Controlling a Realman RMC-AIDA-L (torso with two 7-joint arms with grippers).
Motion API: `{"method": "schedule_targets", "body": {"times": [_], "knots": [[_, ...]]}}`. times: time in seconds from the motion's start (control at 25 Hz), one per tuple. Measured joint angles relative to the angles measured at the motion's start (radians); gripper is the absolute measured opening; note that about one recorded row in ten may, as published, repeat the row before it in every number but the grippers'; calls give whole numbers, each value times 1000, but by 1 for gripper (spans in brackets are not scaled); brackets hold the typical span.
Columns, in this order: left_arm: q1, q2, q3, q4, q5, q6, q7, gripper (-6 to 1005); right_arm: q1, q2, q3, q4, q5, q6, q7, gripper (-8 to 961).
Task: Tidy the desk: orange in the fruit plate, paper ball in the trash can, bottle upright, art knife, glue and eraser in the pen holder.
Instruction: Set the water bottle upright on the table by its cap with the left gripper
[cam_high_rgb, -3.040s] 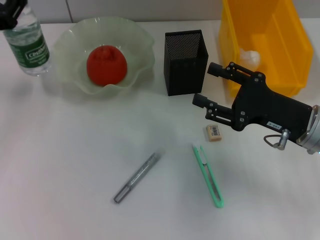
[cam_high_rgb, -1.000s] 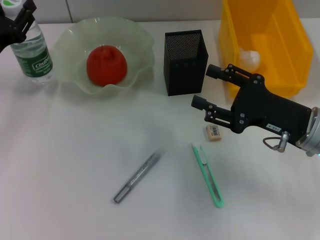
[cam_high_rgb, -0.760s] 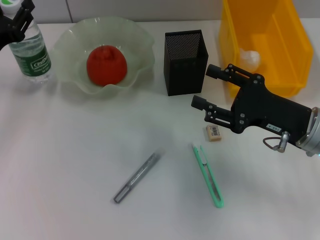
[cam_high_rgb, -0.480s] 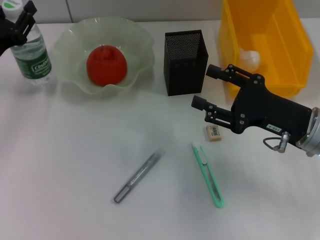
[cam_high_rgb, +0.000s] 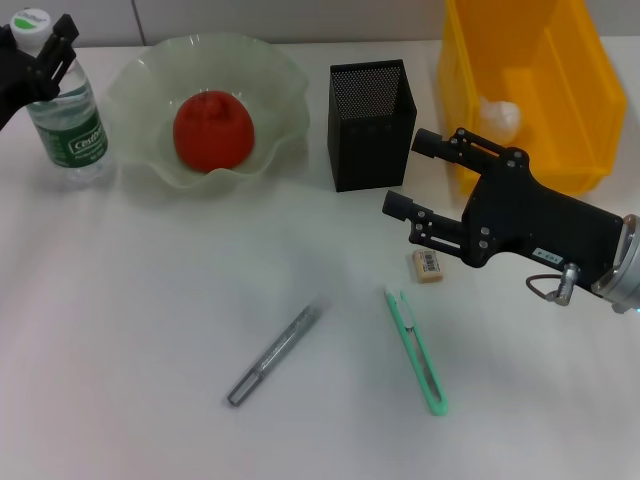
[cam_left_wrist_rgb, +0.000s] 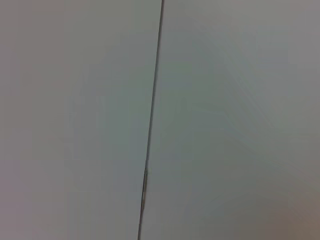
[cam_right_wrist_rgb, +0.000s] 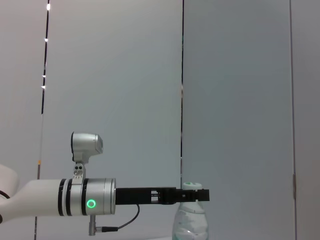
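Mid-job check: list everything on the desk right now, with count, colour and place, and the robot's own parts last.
water bottle: 1, clear with green label, upright at the far left
fruit plate: 1, pale green, wavy rim, far left of centre
orange: 1, red-orange, in the fruit plate
pen holder: 1, black mesh, far centre
trash can: 1, yellow, far right
paper ball: 1, white, inside the trash can
eraser: 1, tan, lying under the right gripper
art knife: 1, green, lying near centre right
glue: 1, grey stick, lying near centre
left gripper: black, at the water bottle's neck
right gripper: black, open, beside the pen holder
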Motion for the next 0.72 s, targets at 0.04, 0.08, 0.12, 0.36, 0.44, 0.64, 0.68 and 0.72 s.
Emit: {"method": "schedule_targets", "body": {"times": [0.04,0.08,0.12,0.36,0.44,0.64,0.68,0.72], "knots": [[-1,0,0,-2,0,-1,0,443,0,0,0,0,0,0,0,730],[-1,0,0,-5,0,-1,0,443,-1,0,0,0,0,0,0,730],[-1,0,0,-5,0,-1,0,443,-1,0,0,0,0,0,-1,730],[-4,0,0,-7,-1,-1,0,443,-3,0,0,1,0,0,-1,730],[-4,0,0,-10,-2,-1,0,444,-3,0,0,1,0,0,-1,730],[-5,0,0,-18,-2,-1,0,444,-4,0,0,1,0,0,-1,730],[-4,0,0,-18,-2,-1,0,444,-4,0,0,1,0,0,-1,730],[-3,0,0,-18,-2,-1,0,444,-4,0,0,1,0,0,-1,730]]}}
